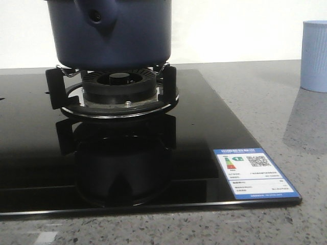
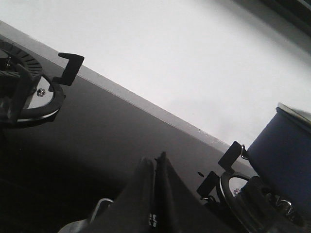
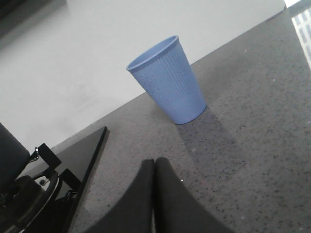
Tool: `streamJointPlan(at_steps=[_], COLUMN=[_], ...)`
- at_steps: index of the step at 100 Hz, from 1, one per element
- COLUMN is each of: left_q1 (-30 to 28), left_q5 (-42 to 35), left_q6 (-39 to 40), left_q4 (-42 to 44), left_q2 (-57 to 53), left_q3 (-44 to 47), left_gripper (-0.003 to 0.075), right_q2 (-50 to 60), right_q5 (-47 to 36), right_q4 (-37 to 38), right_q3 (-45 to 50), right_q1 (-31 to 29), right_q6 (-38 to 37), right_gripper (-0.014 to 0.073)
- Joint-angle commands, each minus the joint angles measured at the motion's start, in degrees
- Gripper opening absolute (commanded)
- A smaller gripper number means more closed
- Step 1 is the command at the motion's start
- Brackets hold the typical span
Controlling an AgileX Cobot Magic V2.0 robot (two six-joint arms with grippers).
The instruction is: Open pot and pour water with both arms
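The dark navy-blue pot (image 1: 110, 33) stands on the gas burner's black supports (image 1: 118, 87), its handle bracket with a round hole facing me; its top is cut off by the front view's edge. It also shows in the left wrist view (image 2: 284, 155). A sliver of its dark side shows in the right wrist view (image 3: 9, 158). My left gripper (image 2: 155, 159) is shut and empty over the black glass hob, apart from the pot. My right gripper (image 3: 154, 161) is shut and empty over the grey counter, short of the pale blue ribbed cup (image 3: 167, 80). Neither gripper shows in the front view.
The black glass hob (image 1: 204, 138) carries a white energy label (image 1: 254, 173) near its front right corner. A second burner (image 2: 29, 92) shows in the left wrist view. The cup (image 1: 314, 56) stands on the speckled grey counter (image 1: 286, 117) at the right. A white wall stands behind.
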State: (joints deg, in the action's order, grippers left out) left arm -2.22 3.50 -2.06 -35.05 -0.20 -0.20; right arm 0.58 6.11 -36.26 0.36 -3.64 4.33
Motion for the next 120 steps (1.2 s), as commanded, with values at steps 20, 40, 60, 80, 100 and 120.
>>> streamJointPlan(at_steps=[20,40,60,80,100,120], left_q1=[-0.2,-0.2,4.9,11.9,17.0,22.2], left_q5=[2.0,14.1,16.2,13.9,12.4,10.7], left_q6=[-7.8,-22.4,-26.6,-27.1,-27.1,-27.1], left_q4=[-1.0,-1.0,-0.8,-1.1,-2.0,-2.0], left_q2=[1.0,9.9,17.5,22.8,28.1,34.9], left_q3=[-12.1,-26.2,-34.1,-36.3,-38.2,-40.6], left_gripper=[-0.0020,-0.0020,-0.0020,-0.0015,0.0194,0.0496], right_q2=[-4.0,-15.6,-24.7,-29.0,-31.3,-31.5], right_q5=[8.0,16.2,17.2,17.4,18.2,17.0], right_q4=[9.9,15.7,15.7,15.5,14.1,14.1], right_q3=[-14.5,-26.8,-34.6,-36.4,-36.4,-36.4], right_q1=[0.1,0.1,4.1,8.4,10.2,10.3], right_q6=[1.1,4.7,9.6,11.7,11.7,11.7], right_gripper=[-0.0070,-0.0070,-0.0070,-0.0069,0.0170,0.0448])
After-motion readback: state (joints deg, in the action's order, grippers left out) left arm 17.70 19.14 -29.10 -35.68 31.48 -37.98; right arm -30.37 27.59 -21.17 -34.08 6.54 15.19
